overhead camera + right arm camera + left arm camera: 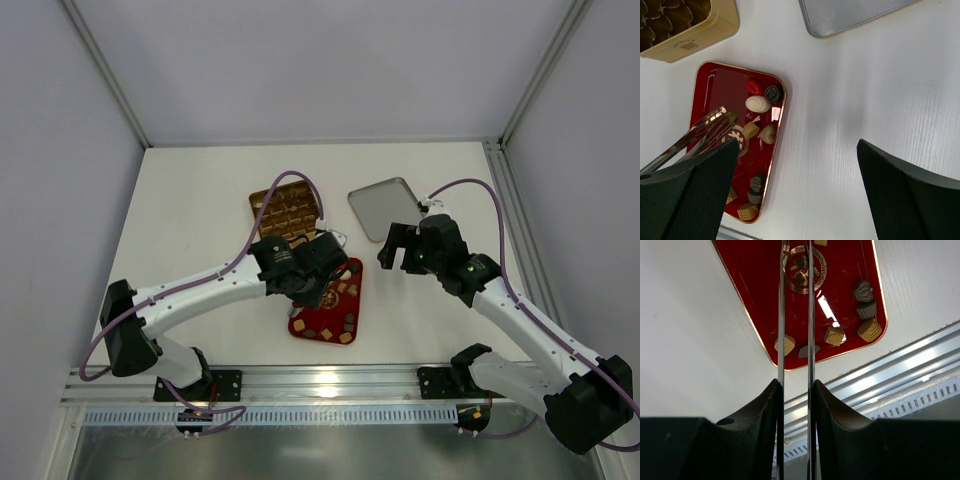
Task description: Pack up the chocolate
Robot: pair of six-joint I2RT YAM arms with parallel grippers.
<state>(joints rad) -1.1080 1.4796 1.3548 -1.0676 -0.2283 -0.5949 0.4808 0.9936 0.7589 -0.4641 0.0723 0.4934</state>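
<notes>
The left gripper clamped tongs, blades narrow, over the red tray. Chocolate lay loose there, with the box at 11 o'clock. It would be best to straddle one piece squarely before squeezing. The right gripper hung at 2 o'clock, jaws spread wide, empty.

Bright, even light cast from overhead, white table nearly washed out, soft shadows thrown beneath the arms, glare streaked across the red tray and metal rail, near foreground left dark and blurred in both wrist views.
</notes>
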